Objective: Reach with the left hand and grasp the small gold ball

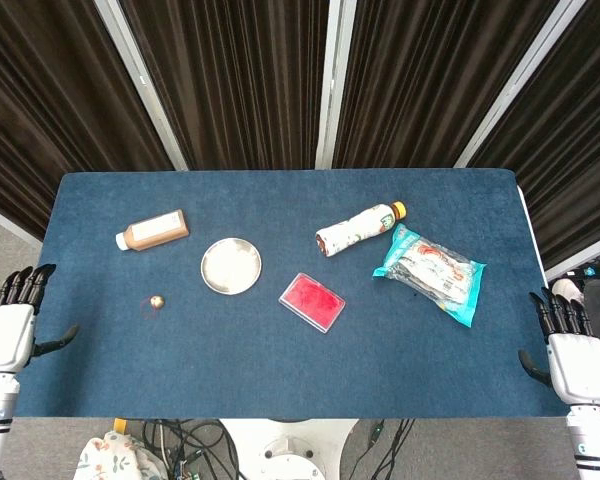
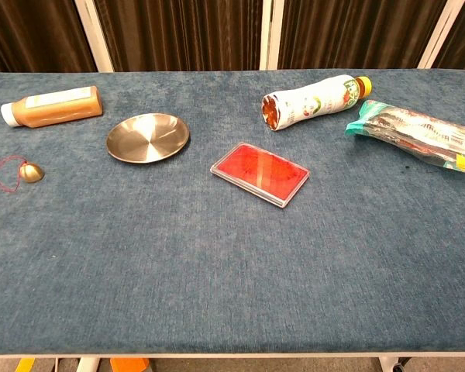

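Note:
The small gold ball (image 1: 157, 302) lies on the blue table towards the front left, with a thin red cord looped beside it; the chest view shows the ball (image 2: 31, 173) near the left edge. My left hand (image 1: 15, 318) hangs off the table's left edge, fingers spread, holding nothing, well to the left of the ball. At the table's right edge my right hand (image 1: 570, 345) is also open and empty. Neither hand appears in the chest view.
A brown bottle (image 1: 153, 231) lies behind the ball. A round metal dish (image 1: 231, 266) sits to the ball's right, then a red flat case (image 1: 312, 301). A labelled bottle (image 1: 360, 229) and a teal snack bag (image 1: 432, 271) lie on the right.

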